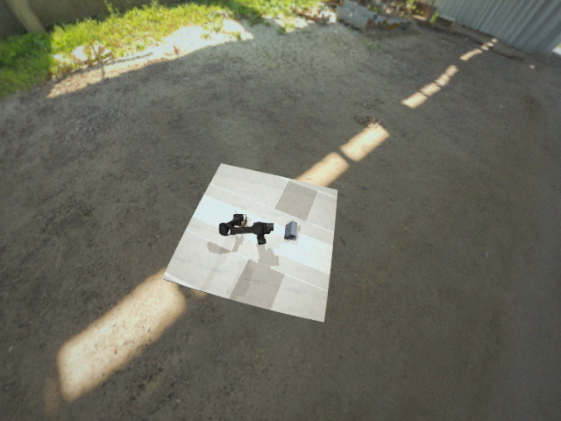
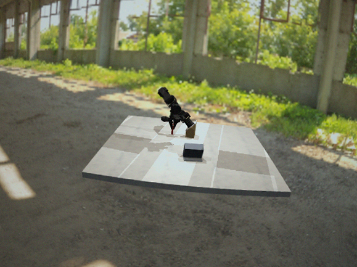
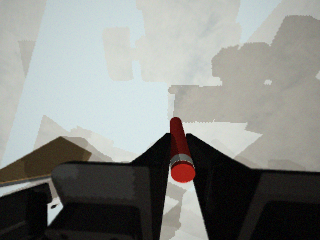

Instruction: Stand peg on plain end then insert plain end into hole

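Note:
The red peg (image 2: 172, 131) (image 3: 179, 142) is upright between the fingertips, its white-banded end on top and its plain end down. Whether the plain end touches the table (image 2: 238, 178) cannot be told. My gripper (image 2: 173, 127) (image 3: 178, 137) is shut on the peg, with the fingers on either side of it below the band. The blue-grey block (image 1: 290, 231) (image 2: 193, 151) with a sloped face stands apart from the gripper; its face is toward the arm in the top view. The hole is too small to tell clearly. The exterior view shows the block's dark back.
A brown wedge-shaped piece (image 2: 190, 132) (image 3: 60, 152) stands close by the arm's base, and a pale face with a dark mark shows below it in the wrist view. The arm (image 1: 246, 229) (image 2: 175, 109) reaches over the table. Broad shadows cross the table top.

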You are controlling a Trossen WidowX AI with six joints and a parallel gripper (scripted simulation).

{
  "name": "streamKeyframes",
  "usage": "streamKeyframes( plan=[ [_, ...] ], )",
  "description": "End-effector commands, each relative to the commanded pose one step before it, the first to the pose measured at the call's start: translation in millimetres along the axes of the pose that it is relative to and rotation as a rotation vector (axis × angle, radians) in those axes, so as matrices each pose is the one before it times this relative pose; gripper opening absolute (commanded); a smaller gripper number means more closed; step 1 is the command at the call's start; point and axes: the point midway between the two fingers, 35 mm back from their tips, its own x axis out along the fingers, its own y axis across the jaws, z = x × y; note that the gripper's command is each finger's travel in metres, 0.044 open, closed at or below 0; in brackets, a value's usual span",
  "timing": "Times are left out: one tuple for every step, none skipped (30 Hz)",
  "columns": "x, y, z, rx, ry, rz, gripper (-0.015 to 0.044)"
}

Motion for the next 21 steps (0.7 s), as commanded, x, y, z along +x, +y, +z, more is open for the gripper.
streamKeyframes(
  plan=[
    [0.45,1.50,1.89,0.0034,-0.00337,0.00331,0.0000],
    [0.63,0.68,1.31,-0.0006,-0.00419,-0.00071,0.0000],
    [0.66,0.71,1.36,-0.0007,-0.00438,-0.00076,0.0000],
    [0.66,0.71,1.35,-0.0007,-0.00440,-0.00077,0.0000],
    [0.67,0.71,1.35,-0.0007,-0.00440,-0.00078,0.0000],
    [0.67,0.71,1.34,-0.0007,-0.00440,-0.00079,0.0000],
    [0.67,0.71,1.33,-0.0007,-0.00440,-0.00080,0.0000],
    [0.67,0.71,1.32,-0.0007,-0.00440,-0.00082,0.0000],
    [0.67,0.70,1.31,-0.0007,-0.00440,-0.00083,0.0000],
    [0.67,0.70,1.30,-0.0007,-0.00440,-0.00084,0.0000],
    [0.67,0.70,1.30,-0.0007,-0.00440,-0.00085,0.0000],
    [0.67,0.70,1.29,-0.0007,-0.00440,-0.00086,0.0000],
    [0.67,0.70,1.28,-0.0007,-0.00440,-0.00087,0.0000],
    [0.67,0.70,1.27,-0.0007,-0.00440,-0.00088,0.0000],
    [0.67,0.70,1.26,-0.0007,-0.00440,-0.00089,0.0000],
    [0.67,0.70,1.25,-0.0007,-0.00440,-0.00090,0.0000],
    [0.67,0.69,1.25,-0.0007,-0.00440,-0.00091,0.0000],
    [0.67,0.69,1.24,-0.0007,-0.00440,-0.00093,0.0000],
    [0.67,0.69,1.23,-0.0007,-0.00440,-0.00094,0.0000],
    [0.66,0.69,1.22,-0.0007,-0.00440,-0.00095,0.0000],
    [0.66,0.69,1.21,-0.0007,-0.00440,-0.00096,0.0000]
  ],
)
